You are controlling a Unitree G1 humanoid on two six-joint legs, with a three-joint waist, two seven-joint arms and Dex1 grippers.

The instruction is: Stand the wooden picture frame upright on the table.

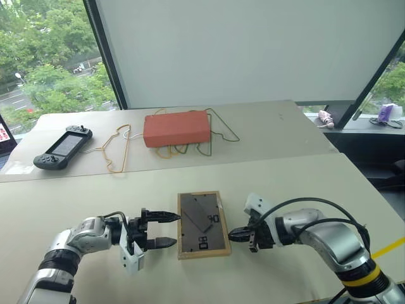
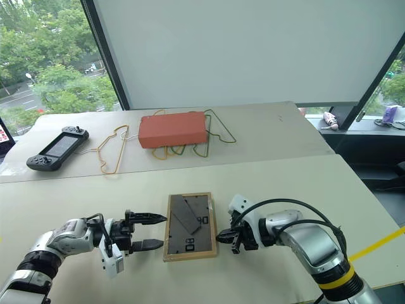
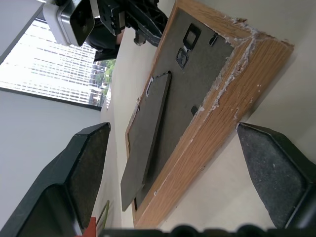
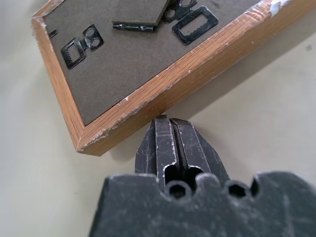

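Note:
The wooden picture frame (image 1: 202, 225) lies flat and face down on the table (image 1: 291, 180), its dark grey backing, prop stand and black clips facing up. My left gripper (image 1: 176, 229) is open just off the frame's left edge, one finger on each side of that edge's line; its fingers (image 3: 86, 163) straddle the frame's wooden edge in the left wrist view. My right gripper (image 1: 233, 234) is shut, its closed tips (image 4: 167, 129) resting against the frame's right wooden edge (image 4: 163, 89) near the near corner.
An orange-red box (image 1: 177, 128) sits at the back on the far table section, with thin wire hangers (image 1: 120, 151) around it. A dark handheld game console (image 1: 62, 147) lies at the back left. The table's right edge runs down the right.

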